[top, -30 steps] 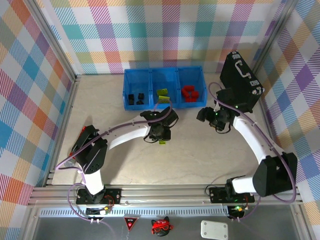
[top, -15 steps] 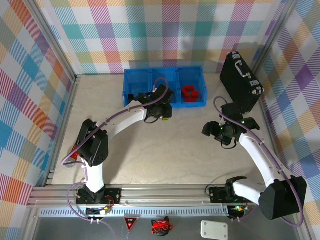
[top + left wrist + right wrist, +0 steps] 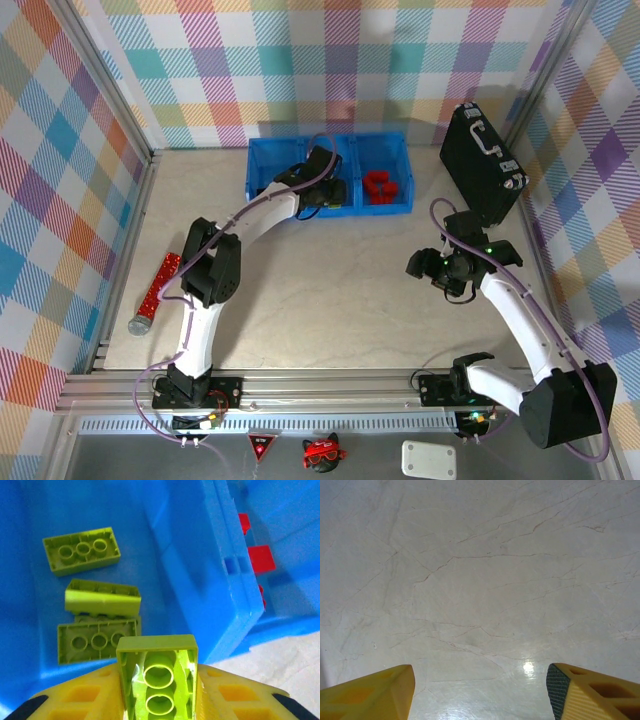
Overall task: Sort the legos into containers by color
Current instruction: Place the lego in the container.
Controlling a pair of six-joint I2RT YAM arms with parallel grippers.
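The left pincer (image 3: 158, 692) is clenched on a lime brick (image 3: 157, 660), and what the coming release turns on is where that brick hangs relative to the containers (image 3: 402, 170). In the left wrist view the brick's hollow underside faces the camera and its long axis runs from 12 to 6 o'clock, straight along the line of the fingers. It hangs over the near edge of the middle compartment (image 3: 150, 540). The four lime bricks (image 3: 81, 550) already lying on that floor spread from 12 round to 10 o'clock of it. The divider (image 3: 220, 580) that shuts off the red legos (image 3: 260, 559) rises at about 2 o'clock, close by, so any drift that way would risk the wrong bin. A nudge toward 12 o'clock looks safer before letting go. In the top view the left pincer (image 3: 325, 195) sits at the middle bin's front wall, far nearer the tray than its partner. The right pincer (image 3: 480, 680) is released, jaws wide apart (nothing between them), over bare desk (image 3: 480, 580) at roughly 4 o'clock from the tray, well apart from it.
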